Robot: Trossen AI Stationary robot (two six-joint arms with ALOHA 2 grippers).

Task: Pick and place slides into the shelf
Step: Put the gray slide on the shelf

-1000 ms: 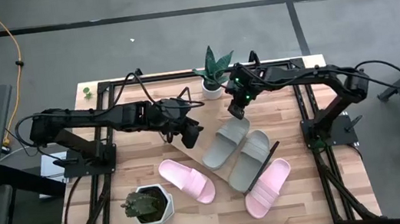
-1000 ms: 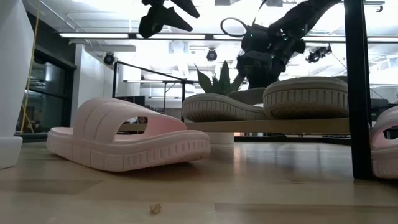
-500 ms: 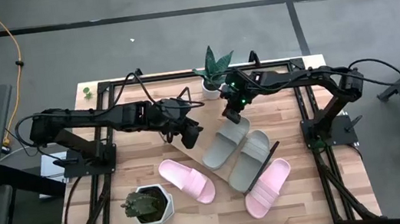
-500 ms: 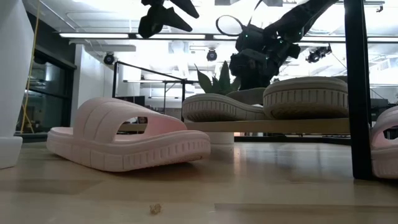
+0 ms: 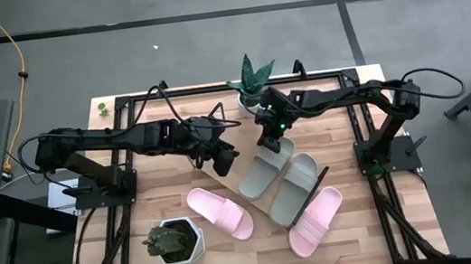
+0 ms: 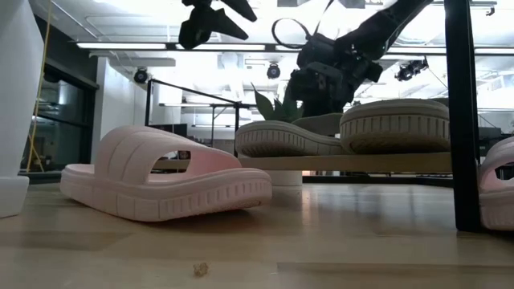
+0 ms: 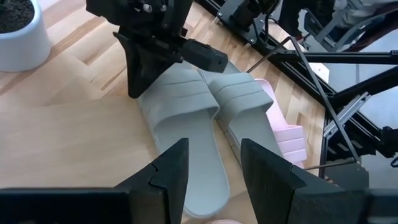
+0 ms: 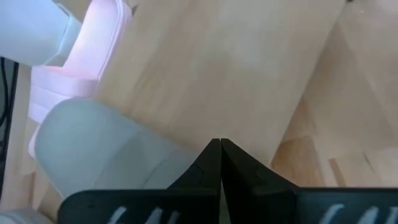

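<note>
Shelf (image 5: 315,185) centre-right: two grey slides (image 5: 280,177). Both pink slides (image 5: 220,212) on table. Right gripper (image 5: 270,139) pinched closed, empty; left gripper (image 5: 223,158) partly open.

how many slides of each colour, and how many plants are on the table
grey slides: 2
pink slides: 2
potted plants: 2
total: 6
</note>
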